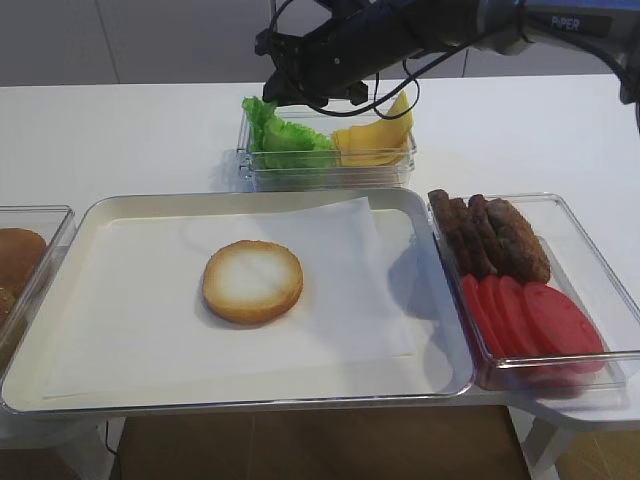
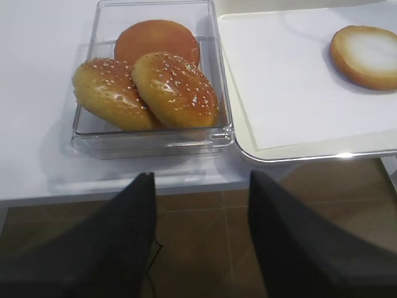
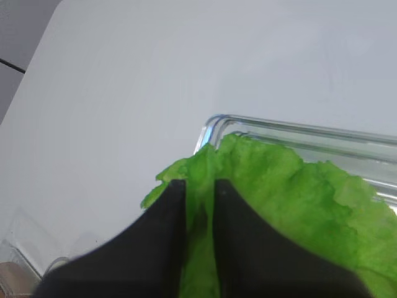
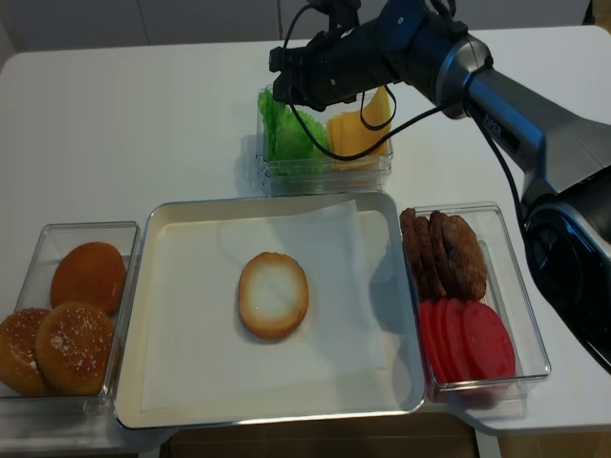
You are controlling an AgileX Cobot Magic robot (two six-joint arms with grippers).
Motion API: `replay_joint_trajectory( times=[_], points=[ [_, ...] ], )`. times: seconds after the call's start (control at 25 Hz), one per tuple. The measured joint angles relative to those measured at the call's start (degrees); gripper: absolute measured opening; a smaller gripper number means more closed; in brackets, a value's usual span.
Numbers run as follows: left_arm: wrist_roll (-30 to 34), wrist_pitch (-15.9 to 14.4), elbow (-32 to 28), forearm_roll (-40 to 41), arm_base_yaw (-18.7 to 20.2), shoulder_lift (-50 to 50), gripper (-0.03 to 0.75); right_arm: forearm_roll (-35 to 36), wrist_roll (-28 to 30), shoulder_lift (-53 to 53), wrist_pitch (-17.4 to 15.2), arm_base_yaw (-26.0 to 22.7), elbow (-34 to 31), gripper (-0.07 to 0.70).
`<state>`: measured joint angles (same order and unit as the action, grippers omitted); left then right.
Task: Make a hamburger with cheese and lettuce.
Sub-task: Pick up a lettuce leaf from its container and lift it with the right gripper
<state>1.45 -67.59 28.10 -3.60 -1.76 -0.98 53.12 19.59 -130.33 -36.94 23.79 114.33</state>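
White table, clear tub [image 1: 300, 178] with lettuce [image 1: 285, 135] beside cheese [image 1: 375, 140]

Cut-face-up bun half mid-tray; lettuce [image 1: 285, 135], cheese [image 1: 375, 140] side by side in bin.

right arm [image 1: 400, 35] over lettuce [image 1: 285, 135] | bun half on tray [image 1: 120, 215]

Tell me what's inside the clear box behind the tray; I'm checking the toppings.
The clear box holds lettuce on its left and cheese slices on its right. The right gripper is pinching a lettuce leaf and its arm hides the box's back.
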Motion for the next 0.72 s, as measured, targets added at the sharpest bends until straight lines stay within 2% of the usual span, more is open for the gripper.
replay_joint_trajectory(
  times=[0.12, 0.32, 0.72],
  points=[
    [0.00, 0.00, 0.00, 0.00, 0.00, 0.00, 0.361, 0.00, 0.00, 0.00, 0.00, 0.00, 0.00, 0.061],
    [0.00, 0.00, 0.00, 0.00, 0.00, 0.00, 0.361, 0.22, 0.00, 0.00, 0.00, 0.00, 0.00, 0.027],
    [0.00, 0.00, 0.00, 0.00, 0.00, 0.00, 0.361, 1.63, 0.14, 0.00, -0.33, 0.00, 0.00, 0.020]
  ],
)
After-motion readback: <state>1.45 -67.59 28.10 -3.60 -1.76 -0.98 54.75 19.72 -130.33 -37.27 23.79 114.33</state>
